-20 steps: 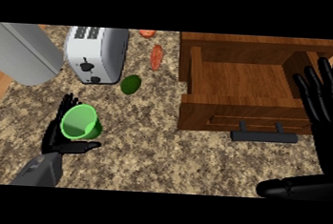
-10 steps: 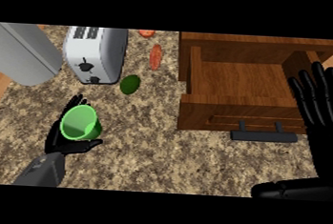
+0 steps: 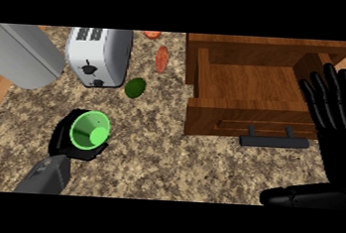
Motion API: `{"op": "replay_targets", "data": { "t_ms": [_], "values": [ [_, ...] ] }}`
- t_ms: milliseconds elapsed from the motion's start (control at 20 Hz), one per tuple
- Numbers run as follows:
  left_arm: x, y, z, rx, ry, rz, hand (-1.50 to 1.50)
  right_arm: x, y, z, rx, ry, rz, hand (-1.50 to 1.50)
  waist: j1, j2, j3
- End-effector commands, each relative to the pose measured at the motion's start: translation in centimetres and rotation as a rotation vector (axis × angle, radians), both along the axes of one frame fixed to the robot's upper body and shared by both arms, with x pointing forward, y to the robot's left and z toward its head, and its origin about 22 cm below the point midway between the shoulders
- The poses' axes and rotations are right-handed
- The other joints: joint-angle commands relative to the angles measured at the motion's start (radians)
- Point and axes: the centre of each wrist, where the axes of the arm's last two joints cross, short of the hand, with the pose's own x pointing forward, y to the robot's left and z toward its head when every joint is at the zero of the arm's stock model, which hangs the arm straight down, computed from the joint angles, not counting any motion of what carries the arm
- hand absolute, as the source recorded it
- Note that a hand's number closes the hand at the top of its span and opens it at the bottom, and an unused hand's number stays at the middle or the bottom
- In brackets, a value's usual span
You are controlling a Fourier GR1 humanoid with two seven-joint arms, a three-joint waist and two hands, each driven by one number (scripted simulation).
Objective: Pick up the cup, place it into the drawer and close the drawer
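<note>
Fingers [image 3: 58,134] of the left hand [image 3: 77,154] were curled round the green cup [image 3: 89,132], which was enclosed by the black hand on its left and lower sides, its open mouth turned up toward the view. Hand and cup hung over the speckled counter [image 3: 166,160] at the lower left, below the toaster [image 3: 99,55] and well apart from the open wooden drawer [image 3: 243,85], whose dark handle [image 3: 273,142] faced the lower edge. The right hand [image 3: 336,109] stood at the right edge beside the drawer, fingers straight and spread, holding nothing.
</note>
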Motion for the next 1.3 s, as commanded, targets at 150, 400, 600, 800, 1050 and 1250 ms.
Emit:
{"op": "replay_targets", "data": {
  "t_ms": [150,400,600,800,1050,1250],
  "values": [
    [-0.8,0.9,0.1,-0.027,-0.166,0.083,1.5,0.5,-0.4,0.4,-0.036,-0.005,-0.005,-1.5,0.014,-0.005,0.001],
    [-0.4,-2.7,-0.3,0.0,-0.191,0.188,1.5,-1.3,-1.0,0.9,-0.002,0.006,0.011,-1.5,0.012,-0.007,0.002],
    [1.2,-3.0,1.5,-0.062,-0.285,0.124,1.5,0.3,-1.3,0.1,-0.035,0.019,-0.008,-1.5,0.017,-0.007,0.002],
    [0.6,-4.7,3.3,-0.041,-0.312,0.024,1.5,-0.6,-1.7,0.5,-0.023,0.015,-0.032,-1.5,0.033,-0.015,0.004],
    [2.8,-7.0,8.6,-0.014,-0.334,-0.073,1.5,-0.5,-0.6,0.7,-0.019,0.023,-0.033,-1.5,0.027,-0.012,0.003],
    [2.9,-8.3,13.7,-0.031,-0.36,-0.094,1.5,0.3,-2.4,-0.4,-0.008,0.037,-0.035,-1.5,0.026,-0.011,0.003]
  ]
}}
